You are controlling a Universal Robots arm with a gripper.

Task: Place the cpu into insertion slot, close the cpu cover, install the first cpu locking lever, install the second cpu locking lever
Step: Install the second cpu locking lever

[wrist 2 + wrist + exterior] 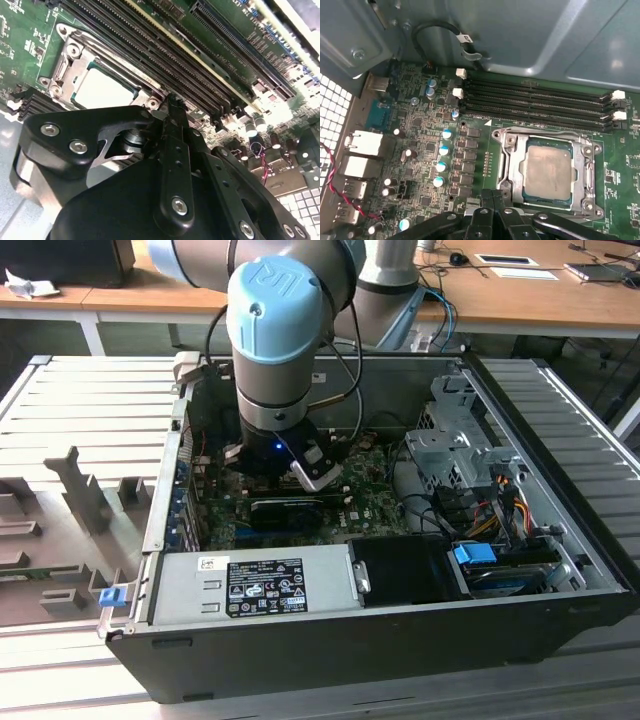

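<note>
**CPU seated in the socket, cover down, gripper poised at its edge**

You have the arm (285,330) reaching down into the open computer case (400,640), which lies on its side on the slatted surface (90,400). In the exterior view the gripper (300,472) hangs low over the green motherboard (370,502), towards the exterior view's left half of the case.

In both wrist views you can see the cpu (549,171) lying flat in the insertion slot (522,193), its pale silver top facing up and level. The cpu cover (588,172) lies down around it, its metal frame bordering the chip on all sides, with the chip showing through the central window. In the second wrist view the same chip (105,90) sits framed by the cover (67,67).

Your gripper (495,196) is clenched: in the first wrist view its black fingers (487,200) meet in a narrow point, with nothing between them. That tip sits just beside the socket's near edge, at the corner away from the memory slots (535,102). Whether it touches the frame you cannot tell. The four long black memory slots run parallel just beyond the socket, and a row of silver-topped capacitors (442,150) stands to one side of it.
</note>
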